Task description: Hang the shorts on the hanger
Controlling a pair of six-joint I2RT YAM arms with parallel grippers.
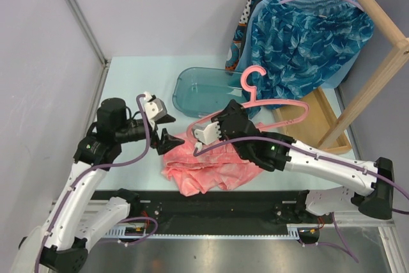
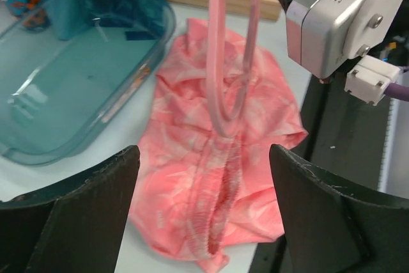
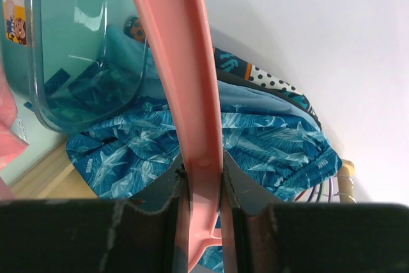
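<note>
The coral-pink shorts [image 1: 203, 165] lie crumpled on the table near its front edge, and their gathered waistband [image 2: 214, 202] shows in the left wrist view. My right gripper [image 1: 208, 133] is shut on a bar of the bright-pink hanger [image 1: 281, 103] and holds it tilted over the shorts. The hook [image 1: 253, 80] points to the back. The hanger's rounded low corner [image 2: 223, 123] hangs in the air well above the shorts, not in the waistband. The bar [image 3: 185, 81] sits clamped between my right fingers [image 3: 203, 180]. My left gripper [image 1: 166, 129] is open and empty, just left of the shorts [image 2: 204, 222].
A teal plastic tub [image 1: 192, 97] stands behind the shorts and also shows in the left wrist view [image 2: 38, 126]. A wooden rack [image 1: 377, 23] at the back right carries blue patterned garments [image 1: 307, 36] on other hangers, with its wooden base [image 1: 319, 123] on the table.
</note>
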